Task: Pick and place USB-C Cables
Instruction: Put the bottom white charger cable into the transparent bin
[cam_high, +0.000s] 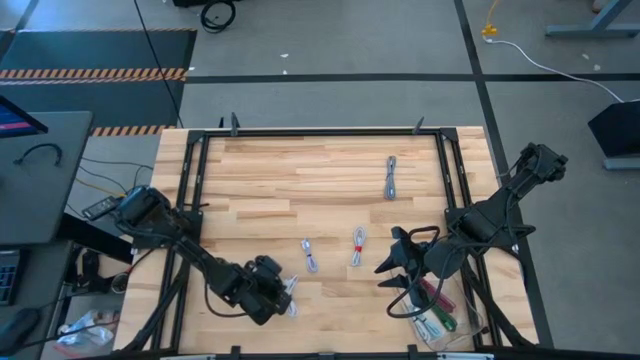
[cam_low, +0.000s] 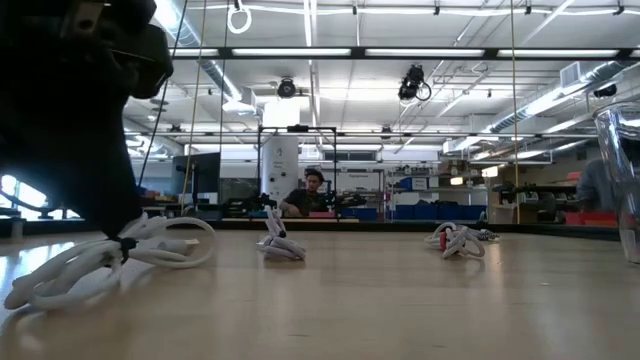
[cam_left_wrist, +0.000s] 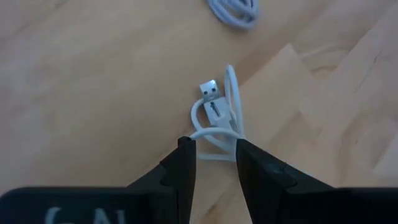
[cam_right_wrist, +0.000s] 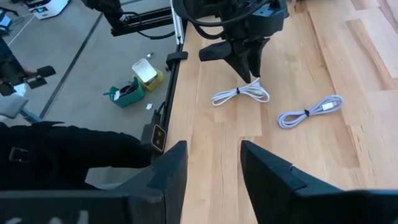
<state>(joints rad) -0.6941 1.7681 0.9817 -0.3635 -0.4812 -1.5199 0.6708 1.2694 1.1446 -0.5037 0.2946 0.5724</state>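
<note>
A white coiled USB-C cable (cam_left_wrist: 217, 115) lies near the table's front edge, left of centre (cam_high: 291, 297). My left gripper (cam_left_wrist: 214, 152) has come down on it, with its fingers part open around the cable's strands. My right gripper (cam_high: 396, 272) hangs open above the front right of the table with nothing between its fingers (cam_right_wrist: 211, 168). Three more cables lie loose on the wood: a grey one (cam_high: 310, 256), one with a red tie (cam_high: 357, 247), and a grey one farther back (cam_high: 391, 178). My left gripper has the white cable's looped strands (cam_left_wrist: 214, 134) between its two parted fingertips, near the middle of the bundle and beside the plug (cam_left_wrist: 211, 93). The fingers slant down from the near left. The cable rests on the table, with some loops arching up (cam_low: 165, 235).
A clear plastic tray (cam_high: 470, 330) stands at the front right corner, holding a dark red tool (cam_high: 435, 295) and a green one (cam_high: 442, 322). A black frame (cam_high: 320, 131) runs around the tabletop. Bare wood lies between the loose cables. A person sits far off in the room (cam_low: 313, 195).
</note>
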